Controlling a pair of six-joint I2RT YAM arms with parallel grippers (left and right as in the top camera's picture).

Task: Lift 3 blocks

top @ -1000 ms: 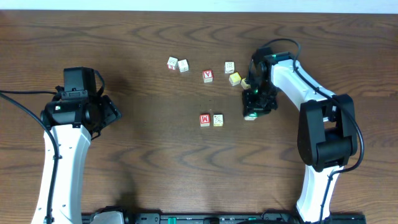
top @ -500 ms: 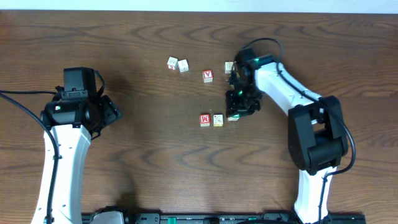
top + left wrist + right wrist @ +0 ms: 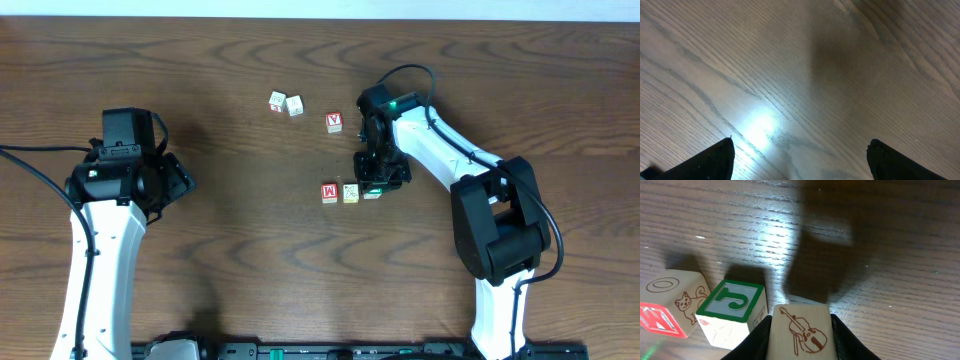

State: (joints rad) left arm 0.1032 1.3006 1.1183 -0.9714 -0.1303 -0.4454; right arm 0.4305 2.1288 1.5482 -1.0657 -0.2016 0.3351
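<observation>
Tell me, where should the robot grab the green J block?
From straight above, pinch the green J block on the two faces with no neighbour. The red M block sits close on one side and the held violin block on the other, so those sides look too crowded.

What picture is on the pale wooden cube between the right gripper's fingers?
The pale wooden cube bears a reddish-brown violin drawing; right wrist view shows it best.
</observation>
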